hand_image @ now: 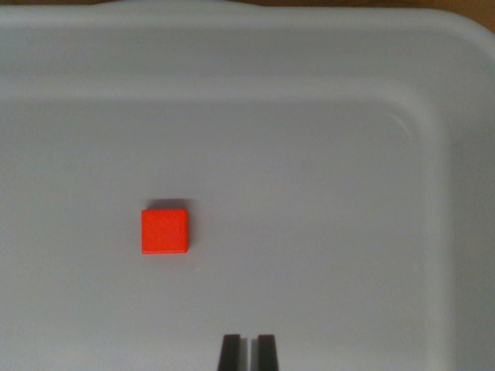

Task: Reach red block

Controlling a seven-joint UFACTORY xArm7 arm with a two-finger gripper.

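Test bench, likely — plain white bin (464,116)

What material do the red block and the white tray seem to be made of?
Red block: probably painted wood or hard plastic; flat matte face, even colour, crisp edges, no grain visible. White tray: likely moulded plastic; smooth, with a soft sheen, rounded corners and a raised rim.

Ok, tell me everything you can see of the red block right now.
The red block shows a square, bright orange-red top face, plain and matte, seen from above, with no markings. It lies flat on the floor of the white tray, edges roughly square to the picture, casting a thin shadow along its far and right sides. Nothing touches it except the tray floor. The gripper sits apart from it, lower and toward the wrist view's right.
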